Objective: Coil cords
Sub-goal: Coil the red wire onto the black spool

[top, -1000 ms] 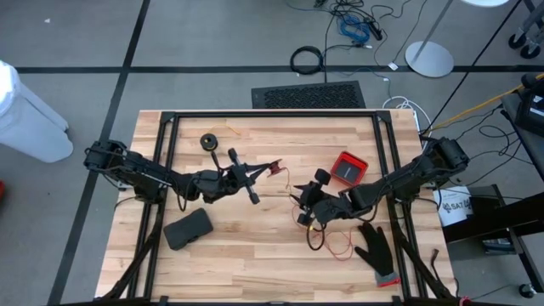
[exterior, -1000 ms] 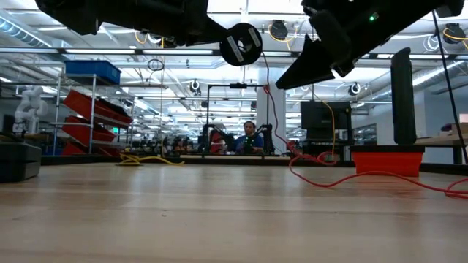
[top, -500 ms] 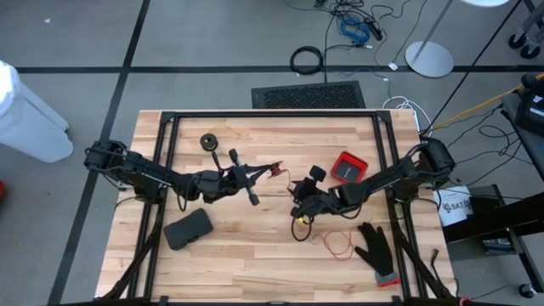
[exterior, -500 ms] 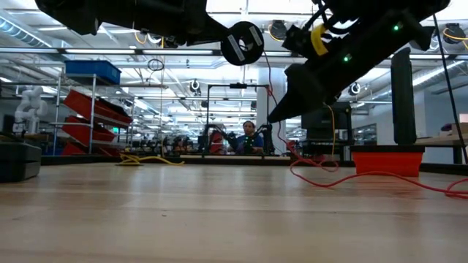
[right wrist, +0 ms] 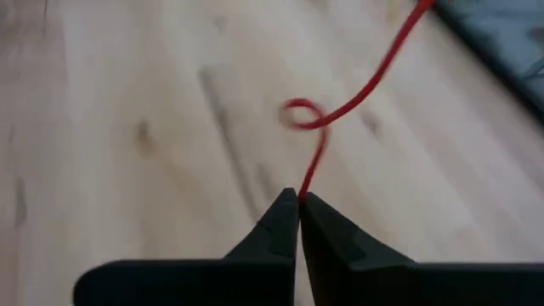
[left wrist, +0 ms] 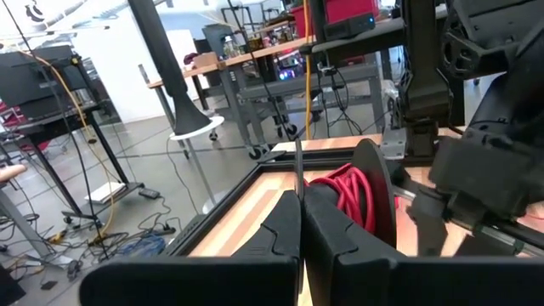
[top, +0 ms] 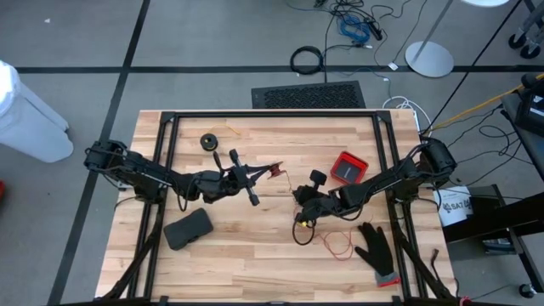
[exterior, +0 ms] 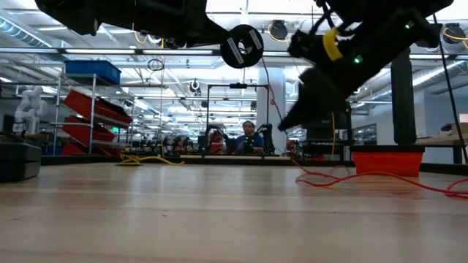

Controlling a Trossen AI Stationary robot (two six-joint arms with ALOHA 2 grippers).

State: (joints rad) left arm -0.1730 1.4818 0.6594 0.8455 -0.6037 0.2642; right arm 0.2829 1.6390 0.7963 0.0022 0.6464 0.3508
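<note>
Left of the red tray (top: 348, 167), bare wood is left around the black pouch (top: 188, 228). The left gripper (top: 255, 197) is clamped on a spool (left wrist: 374, 200) wound with red cord (top: 336, 246). The right gripper (right wrist: 298, 201) is pinched on that cord (beside the tray). A workshop lies beyond.

The red cord (top: 333, 246) is thin and string-like. Part of it is wound on a black round spool (left wrist: 371, 200) held up off the counter near the middle; the rest runs right and lies in loose loops on the wood near the right front. One small curl (right wrist: 299, 114) shows in it. The yellow-tan cord (top: 223, 131) trails from a second black spool (top: 208, 141) lying flat far left.
</note>
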